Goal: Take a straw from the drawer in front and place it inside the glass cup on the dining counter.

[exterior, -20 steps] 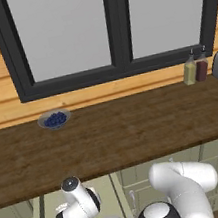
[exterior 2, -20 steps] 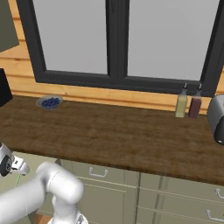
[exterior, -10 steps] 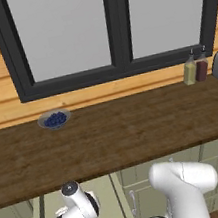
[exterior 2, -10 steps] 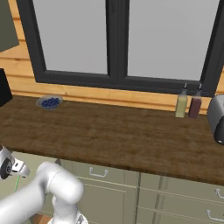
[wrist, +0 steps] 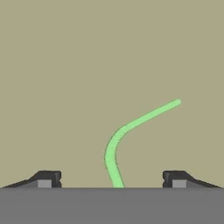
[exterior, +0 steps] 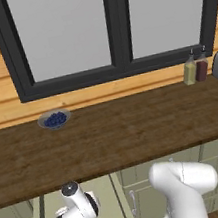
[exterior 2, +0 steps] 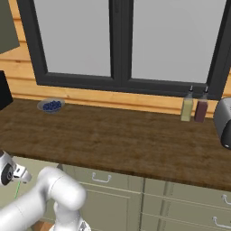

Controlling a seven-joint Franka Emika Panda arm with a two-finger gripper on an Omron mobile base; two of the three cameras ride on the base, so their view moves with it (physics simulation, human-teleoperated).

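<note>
Green straw point(wrist: 131, 127) lies between wide-apart tips of gripper point(wrist: 112, 178), ungrasped; pickup and cup placement remain.

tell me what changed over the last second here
The arm has sunk lower in front of the cabinets: in the left base view its wrist now sits further below the worktop edge. In the hand view the gripper straddles the green straw, jaws apart, nothing gripped yet. The bowl of blueberries, the two bottles and the toaster oven stayed put.
</note>
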